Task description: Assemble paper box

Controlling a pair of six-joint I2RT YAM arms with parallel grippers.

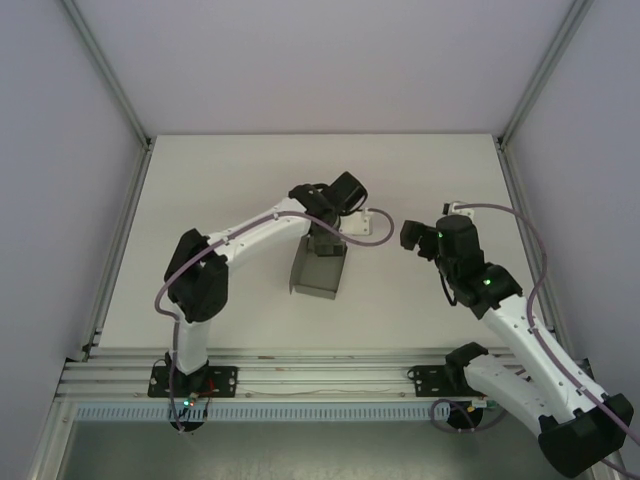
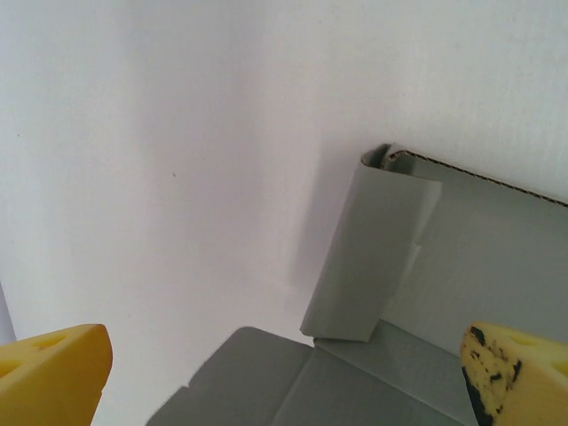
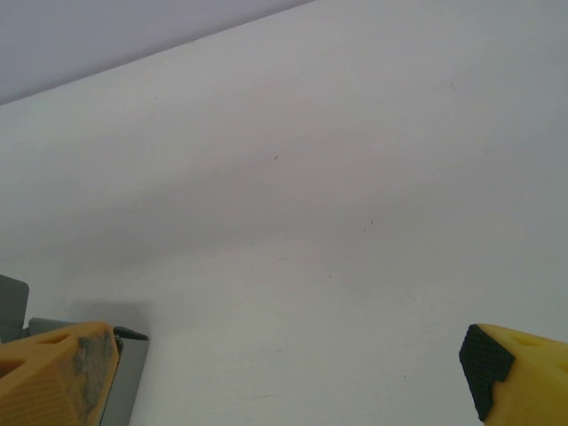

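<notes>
Left wrist: my left fingers (image 2: 53, 377) spread over the paper box (image 2: 373, 248), partly folded, more folding left; right fingers (image 3: 55, 373) spread too.

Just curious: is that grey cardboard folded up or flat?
Partly folded: the paper box has a side flap standing, another lying flat on the table.

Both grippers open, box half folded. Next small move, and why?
Probably lower the left gripper onto the box's edge and close it. The right one hangs open over the table beside the box, while the left gripper hangs open above the box, whose one flap stands unheld.
</notes>
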